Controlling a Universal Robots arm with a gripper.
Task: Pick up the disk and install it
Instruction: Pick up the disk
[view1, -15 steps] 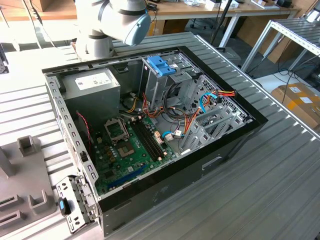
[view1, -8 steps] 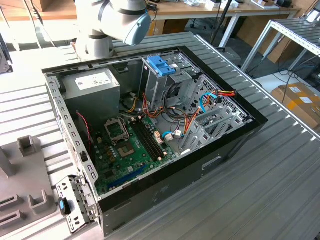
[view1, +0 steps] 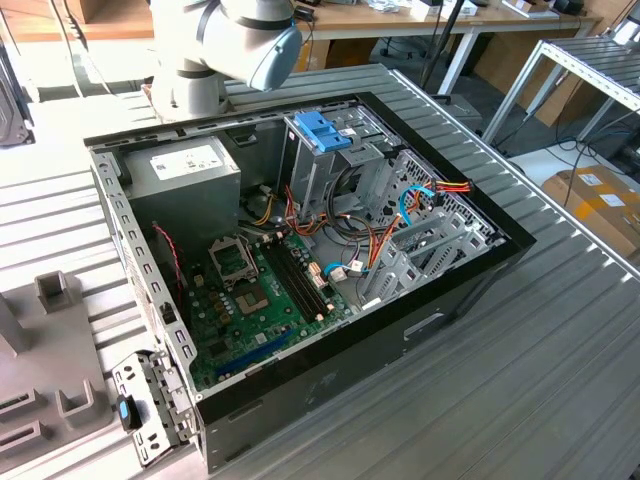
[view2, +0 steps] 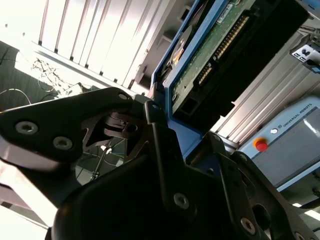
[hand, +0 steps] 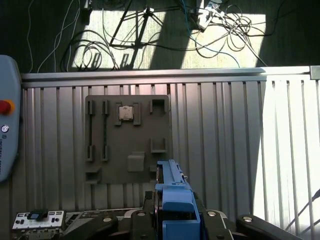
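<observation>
The black tool is clamped on the blue-railed disk, held above the ribbed counter, with the open computer case at the exterior view's centre.

1. The open computer case can be entered from above. Its motherboard lies low, so there is open room over it.
2. The power supply fills the far corner at the exterior view's left.
3. The drive cage and its blue handle stand tall at the far side. Cables crowd the gap beside it.
4. The ribbed table offers open room near the case and to the exterior view's right of it.
5. In the first wrist view, raised blocks on the fixture tray stand beneath the gripper, which is clamped on the disk.
</observation>
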